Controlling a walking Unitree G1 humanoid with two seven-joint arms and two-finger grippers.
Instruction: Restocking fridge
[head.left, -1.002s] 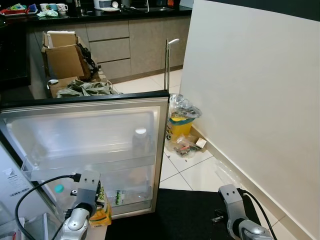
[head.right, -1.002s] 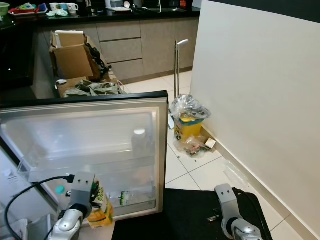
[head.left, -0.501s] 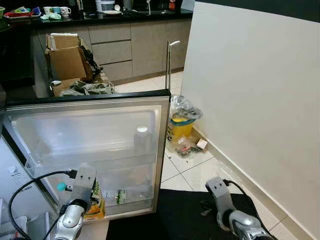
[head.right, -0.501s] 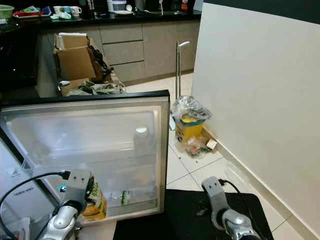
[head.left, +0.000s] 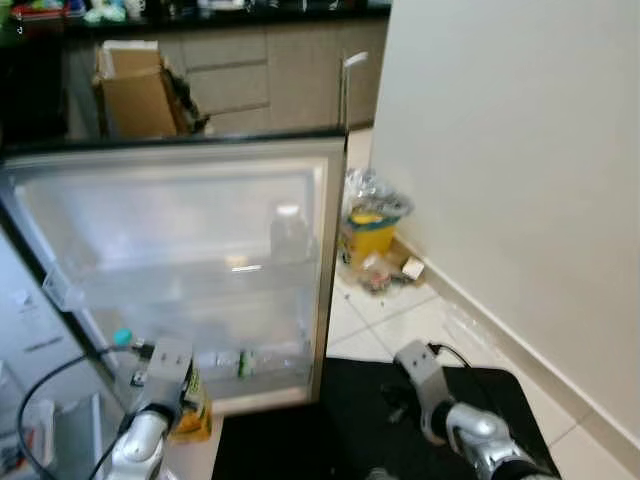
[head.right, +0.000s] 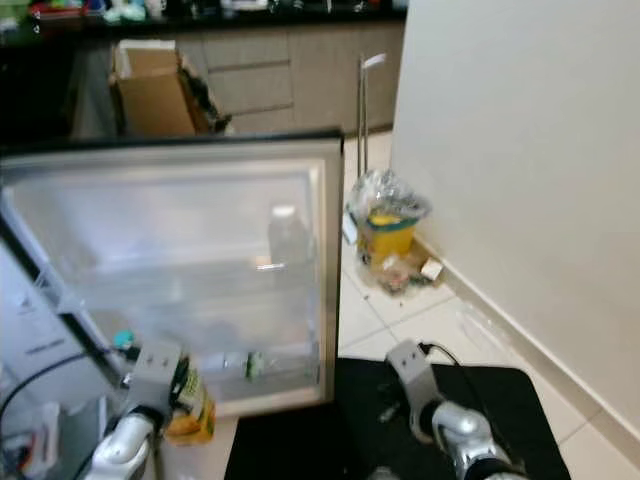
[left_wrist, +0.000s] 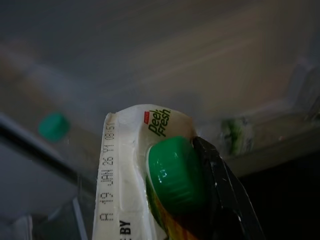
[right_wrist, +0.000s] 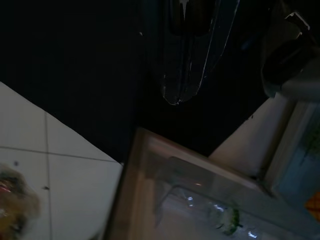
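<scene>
Centrally, the open fridge door (head.left: 170, 250) faces the camera, its inner side carrying clear shelf bins. A clear bottle (head.left: 288, 232) stands on the upper door shelf (head.left: 180, 275); a second bottle (head.left: 245, 360) lies in the lower bin, also visible in the right wrist view (right_wrist: 225, 220). At lower left, the left pincer (head.left: 190, 395) is closed on a juice carton (head.left: 192, 410), held low just before the lower door bin. In the left wrist view the juice carton (left_wrist: 125, 175) shows a white gable top with a printed date, a "Peel Fresh" logo and a green screw cap (left_wrist: 175, 175); one black finger (left_wrist: 225, 195) presses against the cap side. A small teal cap (left_wrist: 53, 126) sits beyond it. At lower right, the right pincer (head.left: 400, 405) hangs above a black floor mat (head.left: 350, 420) on pale floor tiles (head.left: 390, 320); whether its fingers are parted cannot be told. Beside the white wall (head.left: 520, 180) sits a yellow bin with a clear bag (head.left: 370, 225) and litter near it. Behind the door stand a cardboard box (head.left: 135, 95) and kitchen drawers (head.left: 230, 85). Both head views are slightly blurred.
</scene>
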